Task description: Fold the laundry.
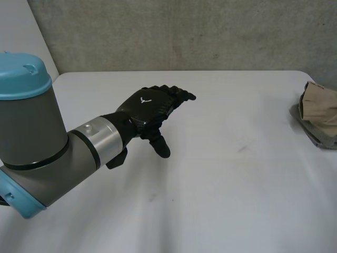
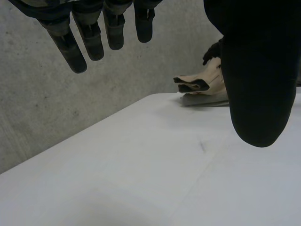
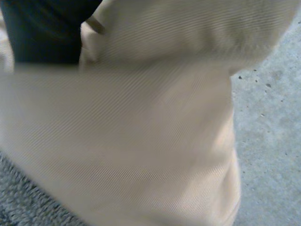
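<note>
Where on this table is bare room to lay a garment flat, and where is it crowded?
Bare: the table between the left hand and the laundry pile, and its near side. Crowded: the right edge, where the pile sits.

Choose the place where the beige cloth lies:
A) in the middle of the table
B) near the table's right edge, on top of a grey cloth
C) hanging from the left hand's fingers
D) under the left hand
B: in the head view the beige cloth rests on a grey cloth near the right edge of the table, far from the open left hand.
</note>
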